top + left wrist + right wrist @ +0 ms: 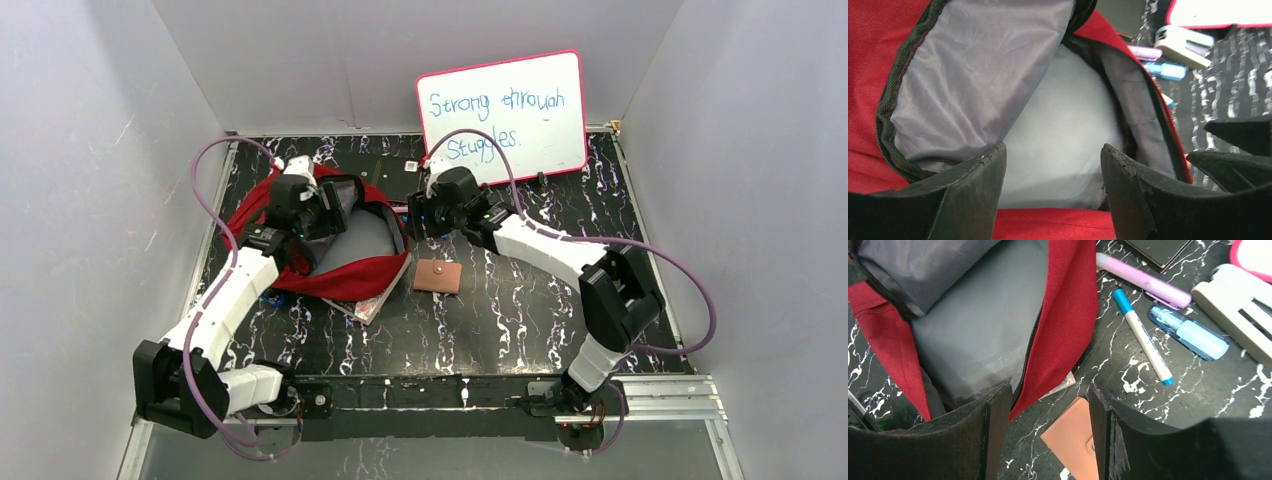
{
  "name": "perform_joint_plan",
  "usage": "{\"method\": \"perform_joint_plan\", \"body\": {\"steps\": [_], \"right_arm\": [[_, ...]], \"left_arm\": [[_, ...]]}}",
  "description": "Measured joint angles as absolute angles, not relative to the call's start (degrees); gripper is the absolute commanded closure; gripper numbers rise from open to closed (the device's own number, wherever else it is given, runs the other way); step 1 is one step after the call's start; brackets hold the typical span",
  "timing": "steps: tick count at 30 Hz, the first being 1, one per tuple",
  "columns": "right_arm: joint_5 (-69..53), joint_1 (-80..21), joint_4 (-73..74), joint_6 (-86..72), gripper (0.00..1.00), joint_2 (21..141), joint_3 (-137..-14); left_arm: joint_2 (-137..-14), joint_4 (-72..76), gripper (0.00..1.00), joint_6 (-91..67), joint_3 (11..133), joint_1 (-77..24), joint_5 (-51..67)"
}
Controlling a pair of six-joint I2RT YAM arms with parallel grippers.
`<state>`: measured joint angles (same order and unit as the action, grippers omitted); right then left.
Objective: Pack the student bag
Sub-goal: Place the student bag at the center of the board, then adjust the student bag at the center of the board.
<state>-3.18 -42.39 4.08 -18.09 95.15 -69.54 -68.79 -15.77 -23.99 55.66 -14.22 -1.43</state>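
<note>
From above, the student bag (340,278) lies unzipped at far left, red with grey lining, my left claw (325,212) over its mouth, my right claw (420,215) at its right edge. The left wrist view shows only lining between my wide, empty fingers (973,190). The right wrist view, fingers equally spread and empty, adds a tan wallet (1073,435) and pens (1143,337) beside the bag.

White-shelled, black-jointed arms (228,298) carry looping purple cables (711,305); the black fingers (968,195) look seemingly scuffed.
</note>
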Motion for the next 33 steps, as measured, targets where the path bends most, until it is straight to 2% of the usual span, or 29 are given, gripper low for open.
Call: {"method": "perform_joint_plan", "body": {"steps": [4, 8, 15, 18, 20, 26, 30, 33], "right_arm": [[-5.9, -42.4, 3.1, -19.0, 0.33, 97.8, -69.5], [-8.0, -42.4, 2.4, -19.8, 0.38, 99.9, -69.6], [-11.6, -43.6, 1.3, -22.0, 0.60, 102.6, -69.9], [-12.4, -45.8, 1.1, -22.7, 0.70, 103.2, -70.8], [-12.6, -47.9, 0.4, -23.1, 0.71, 103.6, -71.3], [-14.3, -53.7, -0.9, -24.9, 0.70, 103.7, -71.4], [-15.9, -56.2, -1.9, -25.4, 0.50, 103.7, -71.4], [-15.0, -56.8, -1.8, -24.6, 0.42, 103.4, -71.4]], "left_arm": [[-69.2, -17.3, 0.32, -20.4, 54.6, -19.6, -10.0], [-74.0, -17.6, 0.32, -16.2, 54.2, -22.2, -16.4], [-85.5, -18.5, 0.34, -10.9, 54.4, -22.7, -25.8], [-88.7, -19.1, 0.39, -10.0, 55.7, -22.7, -29.1], [-90.0, -19.6, 0.43, -9.9, 56.6, -22.4, -30.8], [-91.6, -21.8, 0.48, -9.6, 59.5, -16.8, -33.6], [-91.1, -21.9, 0.43, -9.6, 60.7, -11.3, -34.0], [-89.5, -22.0, 0.40, -9.7, 60.7, -9.3, -33.6]]}}
